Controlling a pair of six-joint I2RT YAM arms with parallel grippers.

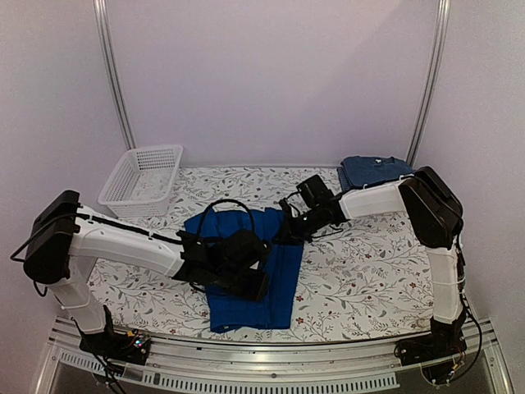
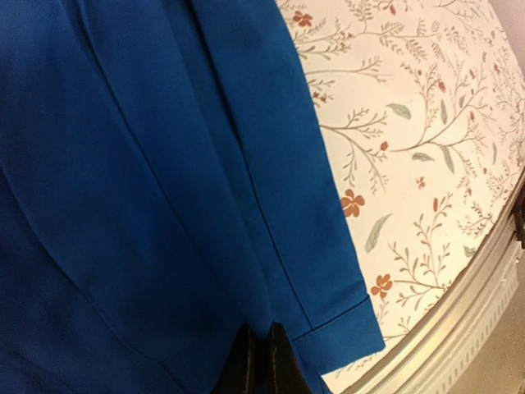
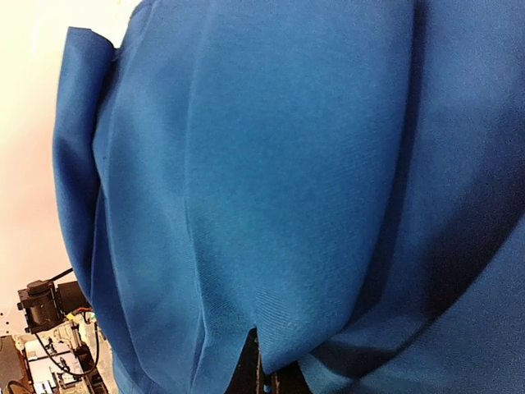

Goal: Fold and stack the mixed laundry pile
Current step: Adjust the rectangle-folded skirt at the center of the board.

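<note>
I read this as a robotics lab cell, not a home: plain white panel walls (image 1: 271, 74), aluminium frame posts (image 1: 115, 78) at far left and right, an extrusion rail (image 1: 271, 361) along the near edge, a floral cloth (image 1: 369, 271) as work surface.

No text, label, brand, number or sign can be read in any of the three views.
</note>
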